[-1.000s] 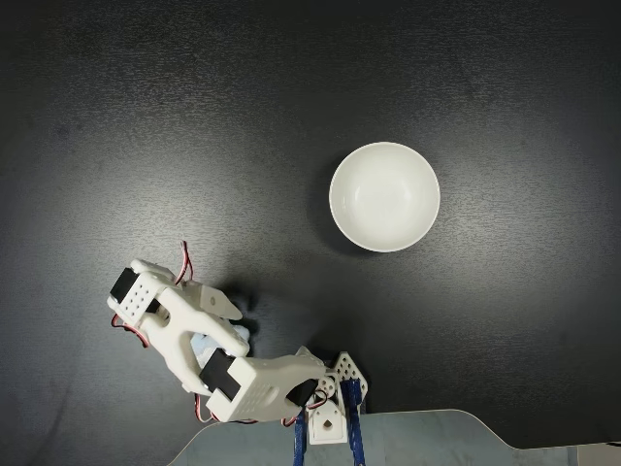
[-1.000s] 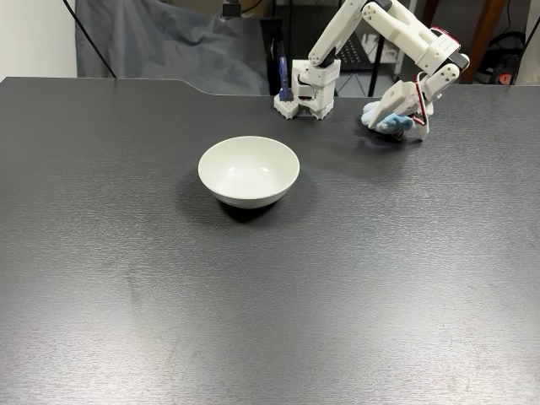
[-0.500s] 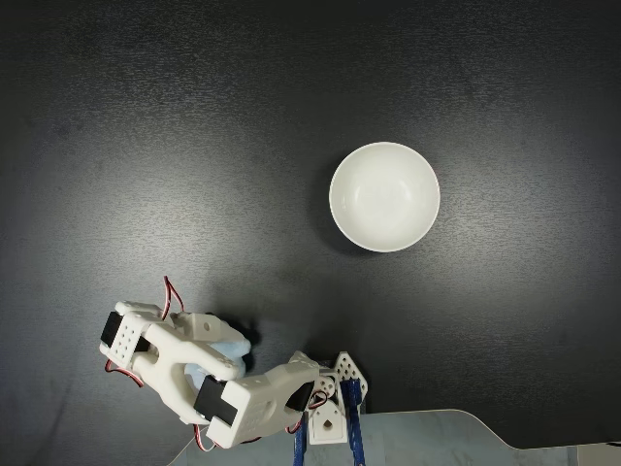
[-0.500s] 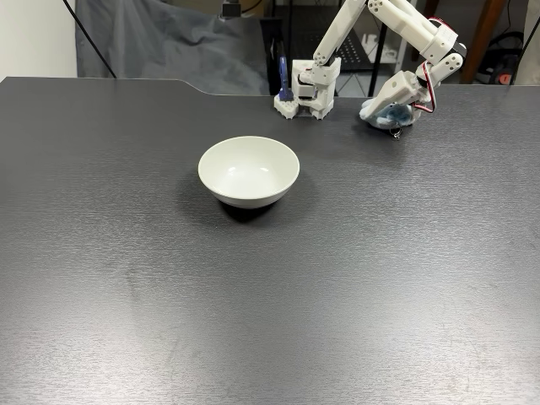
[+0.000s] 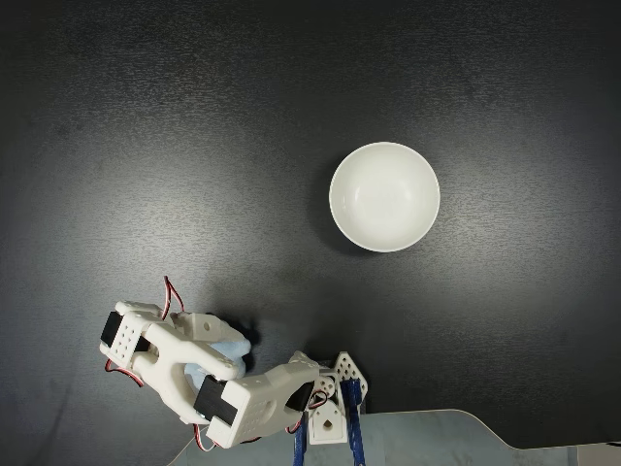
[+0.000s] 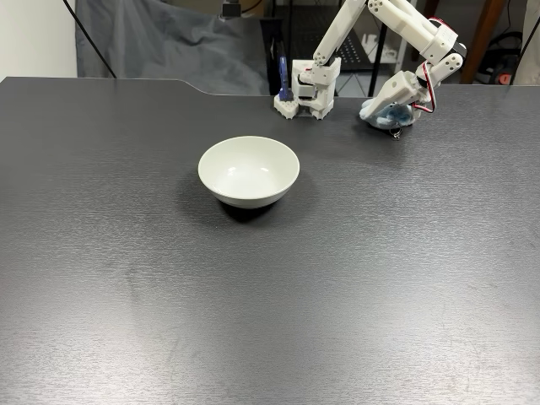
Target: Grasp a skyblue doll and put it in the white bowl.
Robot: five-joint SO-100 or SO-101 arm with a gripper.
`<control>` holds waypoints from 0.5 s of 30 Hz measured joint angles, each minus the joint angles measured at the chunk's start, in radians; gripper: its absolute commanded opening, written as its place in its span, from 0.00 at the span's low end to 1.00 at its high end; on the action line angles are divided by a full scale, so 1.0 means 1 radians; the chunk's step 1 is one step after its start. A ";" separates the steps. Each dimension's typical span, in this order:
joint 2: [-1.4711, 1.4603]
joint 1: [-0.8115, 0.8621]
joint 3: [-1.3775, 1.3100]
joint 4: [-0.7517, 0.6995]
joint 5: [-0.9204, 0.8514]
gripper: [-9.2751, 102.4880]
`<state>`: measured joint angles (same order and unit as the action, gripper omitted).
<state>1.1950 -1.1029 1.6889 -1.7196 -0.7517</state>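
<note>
Skyblue doll (image 6: 392, 116) — we judge it light, soft, compressible plush; fur gives friction, slip unlikely. Best hold across body mid-section, not head tuft

Appearance: pale blue fuzz, darker blue patch; mostly hidden by fingers in both fixed views (image 5: 225, 349)

Gripper (image 6: 388, 112) open around doll, jaws wide, fingers on either side. Doll sits at table (image 6: 253, 295) level near arm base (image 6: 308, 89), contact with surface unclear

White bowl (image 6: 249, 171) empty, upright, well apart from doll, nearer table centre. We note lift and carry to bowl not yet done
</note>
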 measured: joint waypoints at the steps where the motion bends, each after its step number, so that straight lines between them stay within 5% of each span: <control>1: 0.000 0.000 0.000 0.000 0.000 0.58; 4: 0.002 0.002 0.003 0.000 -0.002 0.46; 10: 0.011 -0.011 0.005 0.000 -0.002 0.06; 15: 0.006 -0.003 0.008 0.000 0.002 0.11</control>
<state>1.2011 -1.1060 1.6966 -1.7196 -0.7501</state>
